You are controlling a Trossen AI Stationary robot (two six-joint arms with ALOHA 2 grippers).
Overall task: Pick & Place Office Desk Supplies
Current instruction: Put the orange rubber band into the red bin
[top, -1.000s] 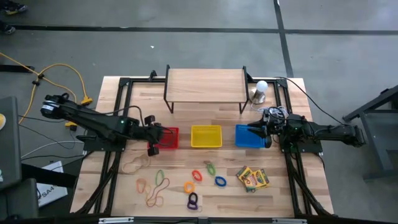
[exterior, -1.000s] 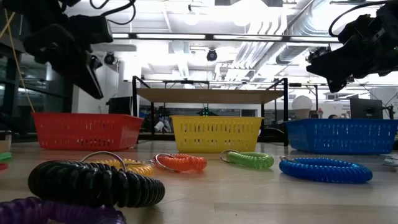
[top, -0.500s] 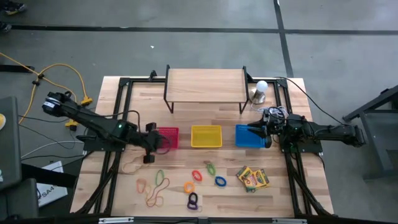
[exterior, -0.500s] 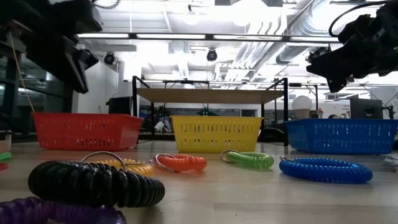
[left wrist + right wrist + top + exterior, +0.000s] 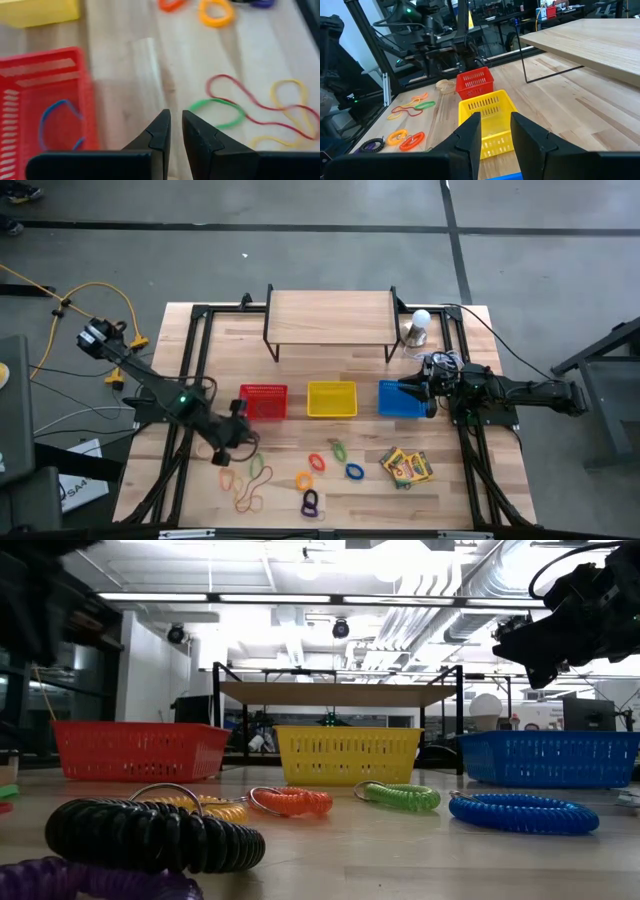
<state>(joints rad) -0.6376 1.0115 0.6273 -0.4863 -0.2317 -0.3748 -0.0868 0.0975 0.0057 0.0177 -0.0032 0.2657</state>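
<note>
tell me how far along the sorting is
Barely started. Done: a blue rubber band already lies in the red basket. In hand: nothing; the left gripper, nearly shut and empty, hangs near the rubber bands. The right gripper waits, open, over the blue basket. Left: the bands, coil rings and crayon boxes remain on the table.

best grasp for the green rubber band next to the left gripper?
Come straight down and pinch one strand of the green rubber band on its free side, away from the red band crossing it. It lies flat as an open loop, so only the thin cord offers grip. Left gripper is nearly closed.
</note>
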